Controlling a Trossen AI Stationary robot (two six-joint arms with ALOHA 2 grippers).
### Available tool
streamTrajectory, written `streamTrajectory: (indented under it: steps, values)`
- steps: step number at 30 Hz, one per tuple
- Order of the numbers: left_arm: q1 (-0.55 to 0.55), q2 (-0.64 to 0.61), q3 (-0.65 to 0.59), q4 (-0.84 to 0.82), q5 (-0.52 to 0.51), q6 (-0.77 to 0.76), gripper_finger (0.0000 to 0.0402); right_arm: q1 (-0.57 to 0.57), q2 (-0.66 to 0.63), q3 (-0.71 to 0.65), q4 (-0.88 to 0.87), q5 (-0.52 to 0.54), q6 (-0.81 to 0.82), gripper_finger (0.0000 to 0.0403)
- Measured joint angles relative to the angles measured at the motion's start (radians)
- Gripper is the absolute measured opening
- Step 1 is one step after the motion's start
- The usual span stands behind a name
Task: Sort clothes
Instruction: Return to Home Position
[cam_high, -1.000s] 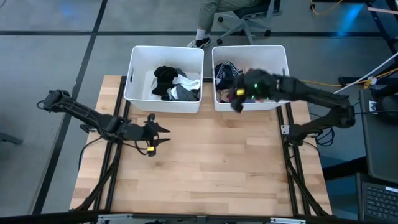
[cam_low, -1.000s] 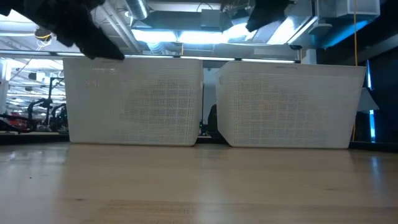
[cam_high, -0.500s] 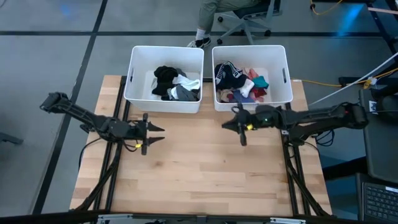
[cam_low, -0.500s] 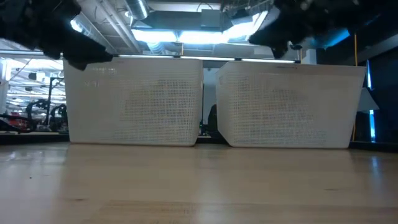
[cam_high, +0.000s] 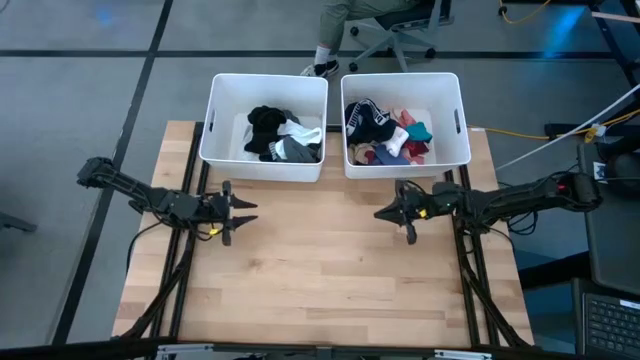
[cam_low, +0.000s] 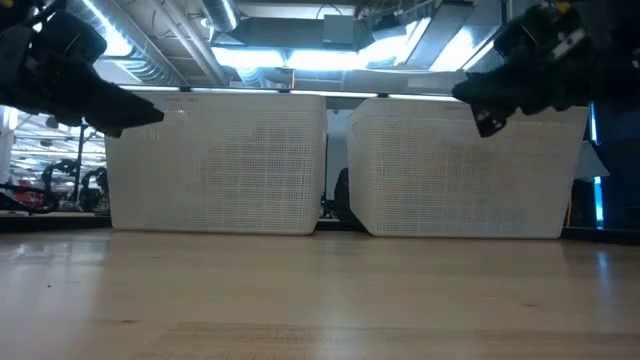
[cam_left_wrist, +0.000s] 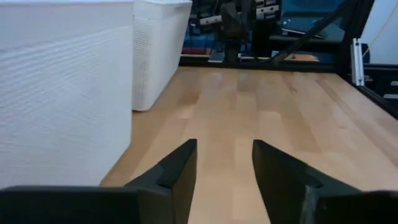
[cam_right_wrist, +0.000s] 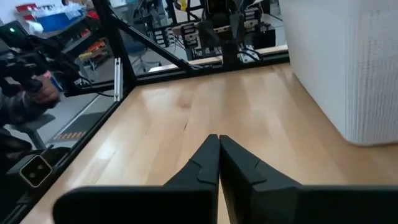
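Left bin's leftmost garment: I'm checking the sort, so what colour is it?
The garment is black; the high view shows it best.

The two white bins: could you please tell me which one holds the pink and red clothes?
The right bin: its clothes include pink, red and teal pieces, while the left bin holds only black, white and grey.

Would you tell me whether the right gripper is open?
No; in the right wrist view, the right gripper is shut tight, holding nothing.
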Motion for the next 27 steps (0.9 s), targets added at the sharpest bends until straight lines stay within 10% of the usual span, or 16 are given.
streamTrajectory:
  steps: [15, 27]
  values:
    - [0.002, -0.150, -0.008, -0.047, 0.058, 0.074, 0.0006, 0.000, -0.285, -0.195, 0.052, -0.007, 0.049, 0.0012]
    - [0.203, -0.270, -0.008, -0.064, 0.250, 0.174, 0.0001, -0.001, -0.379, -0.197, -0.008, -0.132, 0.026, 0.0012]
